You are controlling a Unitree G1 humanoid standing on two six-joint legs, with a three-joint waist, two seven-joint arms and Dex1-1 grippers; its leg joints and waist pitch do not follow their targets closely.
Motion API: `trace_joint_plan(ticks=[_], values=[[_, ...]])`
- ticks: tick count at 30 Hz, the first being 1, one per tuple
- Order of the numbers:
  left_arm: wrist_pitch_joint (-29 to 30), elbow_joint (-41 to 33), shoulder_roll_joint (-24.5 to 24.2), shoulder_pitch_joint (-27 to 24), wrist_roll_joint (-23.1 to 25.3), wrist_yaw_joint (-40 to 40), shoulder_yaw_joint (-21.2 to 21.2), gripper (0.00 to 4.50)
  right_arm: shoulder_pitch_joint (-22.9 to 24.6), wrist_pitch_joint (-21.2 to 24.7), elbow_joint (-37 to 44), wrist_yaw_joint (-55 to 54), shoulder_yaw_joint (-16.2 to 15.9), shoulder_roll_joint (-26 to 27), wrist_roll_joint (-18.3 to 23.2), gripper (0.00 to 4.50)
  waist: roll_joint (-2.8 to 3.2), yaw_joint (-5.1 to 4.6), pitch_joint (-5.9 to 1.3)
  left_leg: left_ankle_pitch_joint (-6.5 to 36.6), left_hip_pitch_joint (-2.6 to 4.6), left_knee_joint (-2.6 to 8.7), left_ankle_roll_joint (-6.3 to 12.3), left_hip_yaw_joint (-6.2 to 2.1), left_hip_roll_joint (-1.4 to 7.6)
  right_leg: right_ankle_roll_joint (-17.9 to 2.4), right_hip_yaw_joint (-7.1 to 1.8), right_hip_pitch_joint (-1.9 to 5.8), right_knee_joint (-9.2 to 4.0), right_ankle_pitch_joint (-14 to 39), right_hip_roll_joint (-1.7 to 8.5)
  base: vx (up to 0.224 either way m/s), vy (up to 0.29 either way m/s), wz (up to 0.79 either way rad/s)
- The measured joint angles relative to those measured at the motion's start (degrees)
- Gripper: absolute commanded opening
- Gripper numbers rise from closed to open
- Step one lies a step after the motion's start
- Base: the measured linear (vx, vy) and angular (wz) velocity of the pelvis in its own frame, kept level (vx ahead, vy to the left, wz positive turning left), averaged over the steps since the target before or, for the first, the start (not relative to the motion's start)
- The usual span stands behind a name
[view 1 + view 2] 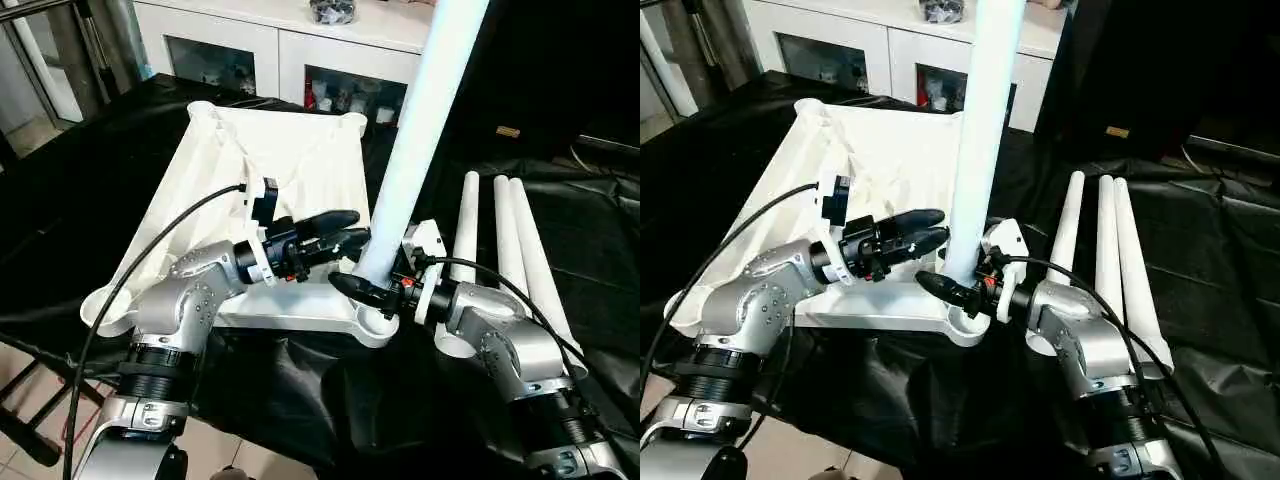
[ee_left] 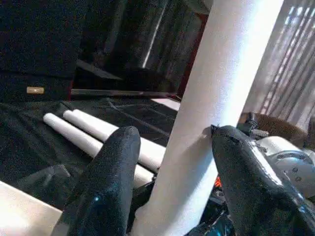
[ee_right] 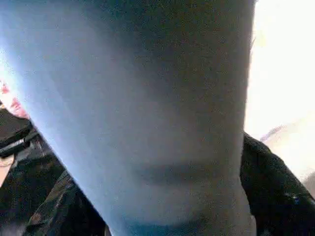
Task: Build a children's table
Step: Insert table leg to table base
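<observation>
The children's table top [image 1: 300,150] lies underside up on the black-draped work table. One white tube leg [image 1: 420,130] stands upright, leaning slightly, just above the near right corner socket [image 1: 375,325]. My right gripper [image 1: 365,275] is shut on the base of this leg, one black finger [image 1: 350,288] crossing in front of it; the leg [image 3: 138,113] sits close against the right wrist camera. My left gripper [image 1: 352,230] reaches in from the left at the same leg. Its fingers [image 2: 108,177] stand apart, open, with the leg [image 2: 221,98] just beyond them.
Three more white tube legs [image 1: 505,240] lie side by side on the black cloth [image 1: 580,220] right of the tabletop. A white cabinet with glass doors [image 1: 290,50] stands behind the table. The cloth's front edge runs below my left forearm.
</observation>
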State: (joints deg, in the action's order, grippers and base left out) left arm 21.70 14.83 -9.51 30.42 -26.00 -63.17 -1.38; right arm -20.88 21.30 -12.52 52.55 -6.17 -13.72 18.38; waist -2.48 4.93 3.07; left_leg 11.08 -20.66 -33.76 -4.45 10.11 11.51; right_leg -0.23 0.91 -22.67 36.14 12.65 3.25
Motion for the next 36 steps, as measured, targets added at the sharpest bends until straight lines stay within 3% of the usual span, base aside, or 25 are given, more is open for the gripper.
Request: trace_joint_plan(ticks=[5, 6, 16, 17, 24, 36], values=[[4.7, -0.9, 0.0, 0.3, -2.2, -1.6, -1.0, 2.65, 0.2, 0.6, 0.6, 0.7, -0.1, -0.6, 0.0, 2.77, 0.0, 0.01, 0.0, 0.0, 0.0, -0.03, -0.01, 0.0, 0.0, 0.0, 0.0, 0.0, 0.01, 0.0, 0.0, 0.0, 0.0, 0.0], [5.6, -1.3, 0.1, 0.9, -2.6, -2.0, -2.0, 2.82, 0.2, 0.6, 0.7, 0.7, -0.5, -0.6, 0.0, 2.77, 0.0, 0.03, 0.0, 0.0, 0.0, -0.03, -0.04, 0.0, 0.0, 0.0, 0.0, 0.0, 0.01, 0.0, 0.0, 0.0, 0.0, 0.0], [3.3, -1.6, 1.8, 1.7, -2.0, -0.7, -3.0, 3.22, 0.4, 0.9, 2.2, 1.6, -2.3, -0.6, 0.0, 2.77, 0.03, -0.06, -0.01, 0.0, 0.01, -0.09, -0.04, -0.02, 0.01, 0.0, 0.0, 0.03, 0.03, 0.0, 0.0, 0.0, 0.0, 0.0], [3.2, -1.6, 2.1, 1.8, -2.1, -0.3, -2.8, 2.96, 0.4, 0.9, 2.3, 1.5, -2.2, -0.6, 0.0, 2.77, 0.03, -0.06, -0.01, 0.0, 0.0, -0.1, -0.04, -0.02, 0.01, 0.0, 0.0, 0.03, 0.03, 0.0, 0.0, 0.0, 0.0, 0.0], [6.4, -1.6, 3.6, 4.2, -6.9, 0.9, 0.5, 2.52, 0.4, 1.0, 2.4, 1.5, -2.3, -0.7, 0.1, 2.77, 0.03, -0.02, -0.01, 0.0, 0.02, -0.14, -0.06, -0.03, 0.01, 0.0, 0.0, 0.06, 0.03, -0.1, 0.0, 0.0, 0.0, 0.0], [5.7, -1.6, 3.0, 5.2, -4.9, 4.8, 0.3, 2.05, 0.5, 2.1, 2.4, 1.3, -2.4, -0.8, 1.1, 2.76, 0.03, 0.08, -0.01, 0.0, -0.04, -0.2, -0.01, -0.06, 0.01, 0.0, 0.02, 0.06, 0.03, -0.1, 0.0, 0.0, 0.0, 0.0]])
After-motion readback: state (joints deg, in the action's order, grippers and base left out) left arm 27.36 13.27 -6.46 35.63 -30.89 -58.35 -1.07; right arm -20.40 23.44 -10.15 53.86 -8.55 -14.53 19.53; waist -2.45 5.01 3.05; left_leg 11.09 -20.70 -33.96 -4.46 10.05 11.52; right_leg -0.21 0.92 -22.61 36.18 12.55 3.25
